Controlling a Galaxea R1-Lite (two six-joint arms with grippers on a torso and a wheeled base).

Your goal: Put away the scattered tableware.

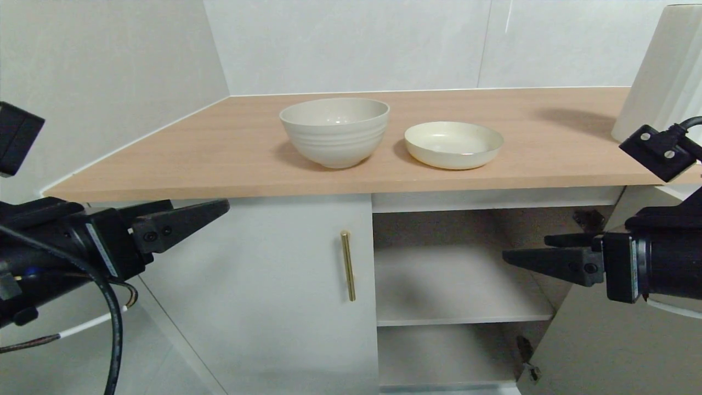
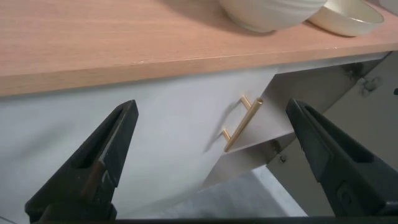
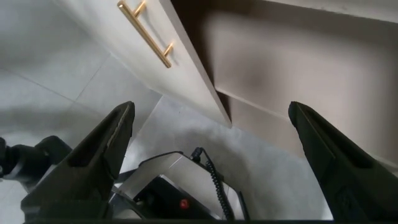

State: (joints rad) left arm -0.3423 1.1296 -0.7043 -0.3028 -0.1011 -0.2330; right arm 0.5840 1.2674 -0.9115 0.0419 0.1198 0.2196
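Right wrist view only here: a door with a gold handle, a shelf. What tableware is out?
Observer: A deep ribbed bowl and a shallow dish, side by side, not touching, on the countertop.
Operator: Where's the open compartment relative to them?
Observer: The open compartment is directly below the dish; the shut door is below the bowl.
Operator: And the other arm?
Observer: The left hand is open, holding nothing, in front of the shut door, below the countertop edge.

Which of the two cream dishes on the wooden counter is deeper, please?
The ribbed cream bowl on the left; the cream plate beside it is shallow.
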